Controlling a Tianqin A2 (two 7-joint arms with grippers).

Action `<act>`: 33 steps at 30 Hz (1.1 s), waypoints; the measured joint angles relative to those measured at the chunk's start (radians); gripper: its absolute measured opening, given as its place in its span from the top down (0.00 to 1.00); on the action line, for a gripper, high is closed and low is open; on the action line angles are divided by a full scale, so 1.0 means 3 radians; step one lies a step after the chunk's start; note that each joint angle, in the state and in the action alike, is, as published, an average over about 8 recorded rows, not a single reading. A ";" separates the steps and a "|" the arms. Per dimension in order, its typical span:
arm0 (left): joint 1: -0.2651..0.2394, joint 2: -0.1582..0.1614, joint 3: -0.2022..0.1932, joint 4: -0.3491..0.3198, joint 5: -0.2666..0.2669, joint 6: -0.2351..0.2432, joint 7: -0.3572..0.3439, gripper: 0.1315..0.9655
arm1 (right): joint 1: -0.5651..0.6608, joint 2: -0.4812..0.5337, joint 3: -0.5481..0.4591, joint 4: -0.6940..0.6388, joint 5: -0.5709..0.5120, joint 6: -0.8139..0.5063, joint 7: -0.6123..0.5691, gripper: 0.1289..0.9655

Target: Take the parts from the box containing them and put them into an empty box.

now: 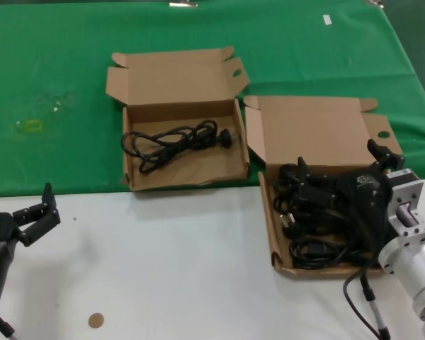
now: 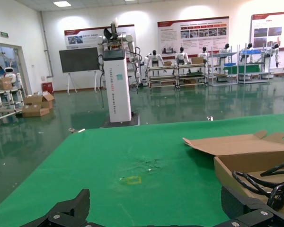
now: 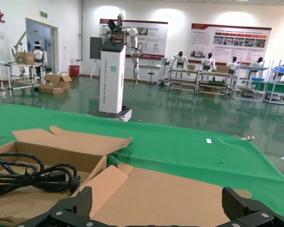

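Note:
The longer cardboard box (image 1: 269,212) on the right holds a pile of black power cords (image 1: 315,212). My right gripper (image 1: 340,160) hovers over that pile, open, with nothing between its fingers; in the right wrist view the right gripper (image 3: 158,204) faces the box's raised lid (image 3: 180,194). The wider box (image 1: 134,173) on the left holds one coiled cord (image 1: 173,142), which also shows as the cord (image 3: 33,175) and the cord (image 2: 270,182). My left gripper (image 1: 35,205) stays open and empty at the near left, over the white table; the left gripper (image 2: 156,210) points at green cloth.
Both boxes lie where the green cloth (image 1: 57,71) meets the white tabletop (image 1: 163,262). A small brown disc (image 1: 95,320) sits near the front edge. A faint yellow mark (image 1: 32,126) is on the cloth at far left.

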 joint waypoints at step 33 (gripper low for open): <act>0.0000 0.0000 0.0000 0.0000 0.0000 0.0000 0.0001 0.00 | 0.0000 0.0000 0.0000 0.0000 0.0000 0.0000 0.0000 0.00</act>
